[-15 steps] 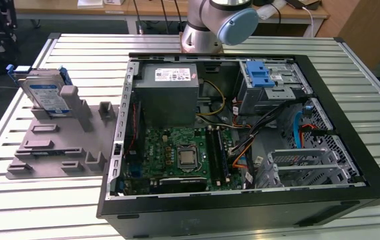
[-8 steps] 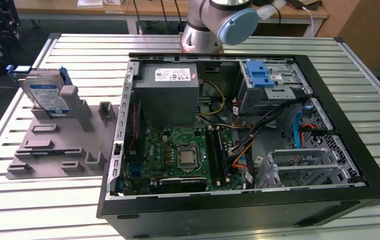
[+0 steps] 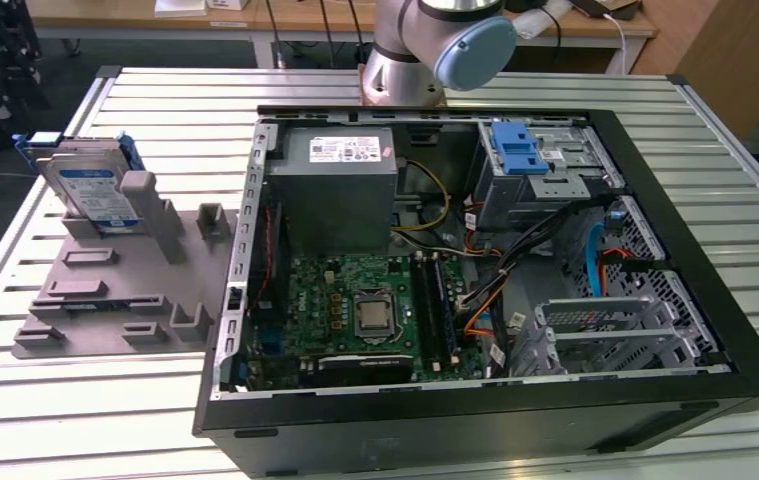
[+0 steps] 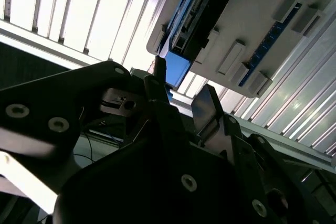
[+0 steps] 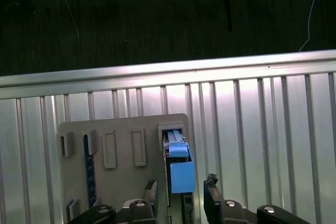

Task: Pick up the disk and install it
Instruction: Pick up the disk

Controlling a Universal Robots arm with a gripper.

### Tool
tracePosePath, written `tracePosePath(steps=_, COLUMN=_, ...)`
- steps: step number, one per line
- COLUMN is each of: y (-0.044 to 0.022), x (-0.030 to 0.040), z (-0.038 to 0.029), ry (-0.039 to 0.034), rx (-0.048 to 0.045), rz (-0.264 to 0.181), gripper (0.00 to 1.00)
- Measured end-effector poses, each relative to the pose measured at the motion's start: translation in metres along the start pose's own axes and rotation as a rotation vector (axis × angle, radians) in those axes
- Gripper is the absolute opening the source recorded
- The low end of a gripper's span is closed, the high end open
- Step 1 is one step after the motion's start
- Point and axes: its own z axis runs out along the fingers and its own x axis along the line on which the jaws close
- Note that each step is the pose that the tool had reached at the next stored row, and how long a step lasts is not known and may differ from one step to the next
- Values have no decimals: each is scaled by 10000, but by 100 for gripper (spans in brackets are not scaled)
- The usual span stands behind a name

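Note:
The disk [image 3: 92,190] stands on edge in a grey slotted holder [image 3: 112,290] at the exterior view's left, its white-and-blue label facing out and its blue frame at the top. In the first wrist view my gripper [image 5: 181,184] is open, one finger [image 5: 152,188] on each side of the disk's blue carrier end [image 5: 181,174], with gaps on both sides. In the second wrist view the open gripper [image 4: 181,90] hangs close to the disk's edge [image 4: 202,3] and the grey holder [image 4: 262,30].
An open computer case [image 3: 699,250] lies on the slatted metal table [image 3: 152,110], to the right of the holder in the exterior view. Inside it are a grey power supply box [image 3: 336,185], a drive cage with a blue latch [image 3: 539,165], a motherboard and loose cables. The arm's base [image 3: 413,60] stands behind the case.

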Motion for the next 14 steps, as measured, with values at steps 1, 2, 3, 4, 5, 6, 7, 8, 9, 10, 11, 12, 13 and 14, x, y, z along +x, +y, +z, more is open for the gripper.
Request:
tracePosePath(steps=1, y=0, x=0, z=0, ry=0, rx=0, rz=0, gripper=47)
tracePosePath(steps=2, y=0, x=0, z=1, ry=-1, rx=1, rz=1, gripper=47)
tracePosePath(steps=3, y=0, x=0, z=2, ry=-1, rx=2, rz=1, gripper=48)
tracePosePath(steps=4, y=0, x=0, z=2, ry=-1, rx=1, rz=1, gripper=48)
tracePosePath(steps=5, y=0, x=0, z=4, ry=-1, rx=3, rz=0, gripper=55)
tracePosePath(steps=6, y=0, x=0, z=10, ry=-1, rx=5, rz=0, gripper=55)
tracePosePath(steps=7, y=0, x=0, z=17, ry=-1, rx=5, rz=0, gripper=55)
tracePosePath(steps=8, y=1, x=0, z=27, ry=0, rx=4, rz=0, gripper=55)
tracePosePath(steps=9, y=1, x=1, z=39, ry=1, rx=2, rz=0, gripper=55)
tracePosePath(steps=10, y=1, x=1, z=55, ry=0, rx=3, rz=0, gripper=55)
tracePosePath(steps=11, y=3, x=1, z=70, ry=1, rx=2, rz=0, gripper=55)
tracePosePath(steps=12, y=5, x=2, z=86, ry=2, rx=2, rz=0, gripper=55)
tracePosePath(steps=13, y=7, x=2, z=104, ry=2, rx=2, rz=0, gripper=55)
tracePosePath(steps=14, y=9, x=2, z=121, ry=4, rx=3, rz=0, gripper=55)
